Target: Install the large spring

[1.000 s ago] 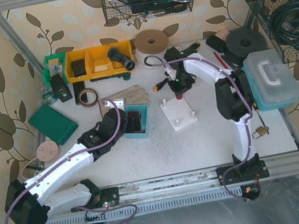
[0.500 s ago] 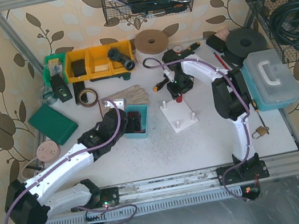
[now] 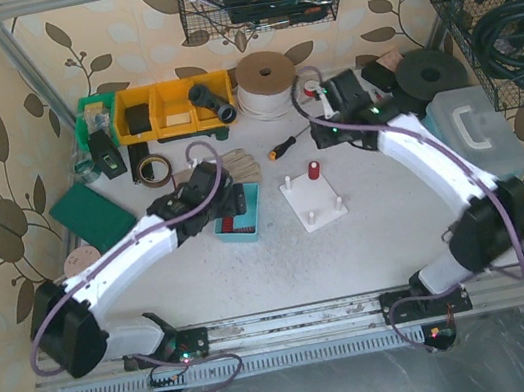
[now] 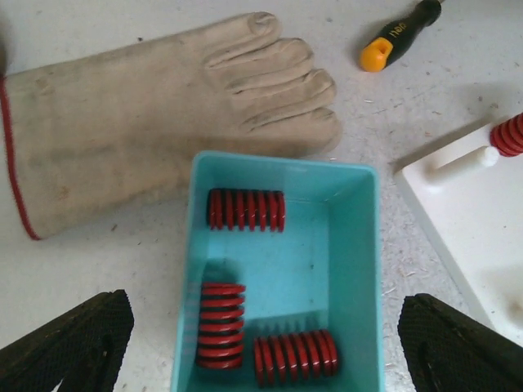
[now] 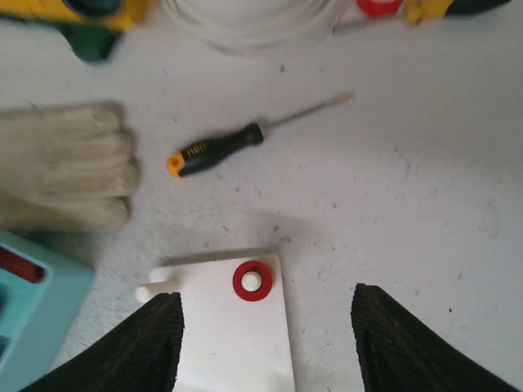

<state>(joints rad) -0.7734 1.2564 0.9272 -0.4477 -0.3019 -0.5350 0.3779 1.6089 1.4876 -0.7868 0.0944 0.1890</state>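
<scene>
Three red springs (image 4: 245, 210) lie on their sides in a teal bin (image 4: 369, 245) directly beneath the left end effector (image 4: 263, 343). Its two black fingers are spread wide, one on each side of the bin, and grip nothing. The left wrist view shows the inside of the bin best. From above, the left arm hides most of it. Ahead of this end effector a cream work glove (image 4: 163, 106) lies flat on the counter (image 4: 82, 269), touching the bin's far wall. Farther ahead and to the right is a screwdriver (image 4: 400, 37) with a black and orange handle.

A fourth red spring (image 5: 253, 280) stands upright on a peg of a white base (image 5: 221, 327), just ahead of the right end effector (image 5: 270, 343). That end effector's fingers are also apart, with nothing between them. The right wrist view looks straight down on this spring, so it reads as a red ring around a white peg tip. A bare peg (image 5: 151, 290) sits just to its left. The left wrist view catches the same spring from the side, at its right edge.

The top view alone shows both arms together, with the base lying between the two end effectors.
</scene>
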